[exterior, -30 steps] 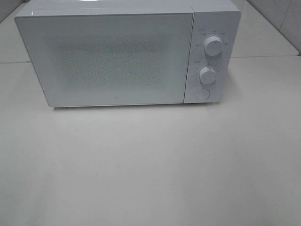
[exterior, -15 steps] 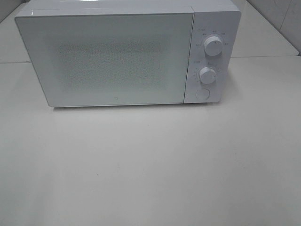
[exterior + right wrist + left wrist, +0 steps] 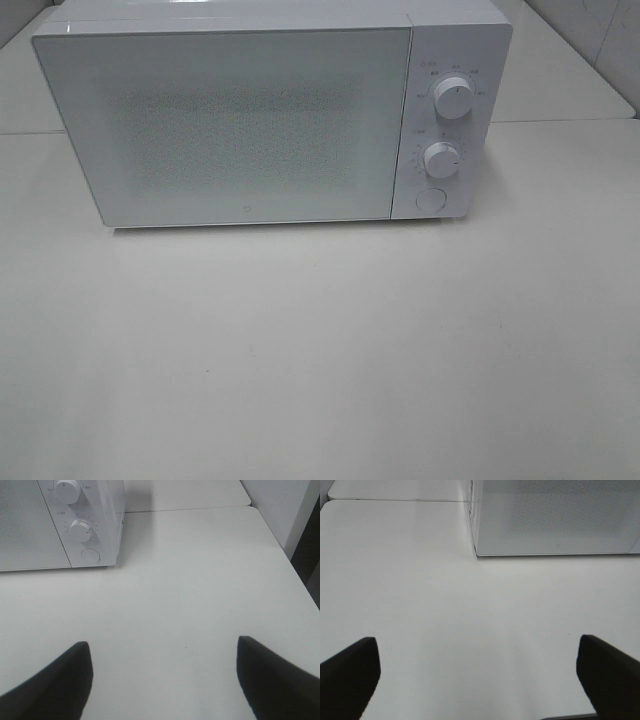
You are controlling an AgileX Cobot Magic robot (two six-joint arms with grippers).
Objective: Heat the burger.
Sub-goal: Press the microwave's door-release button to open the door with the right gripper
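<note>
Holding left gripper and right gripper wide open, empty, before the closed microwave; seeing no burger, risking heating nothing.

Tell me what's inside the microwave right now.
The microwave has its door shut, and the dotted window shows only pale grey. Whatever is inside is hidden behind it. No burger shows in any view.

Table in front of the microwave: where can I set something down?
The table is bare from the closed microwave door forward to the near edge, full width. A narrower bare strip lies right of the knobs. Nowhere crowded.
</note>
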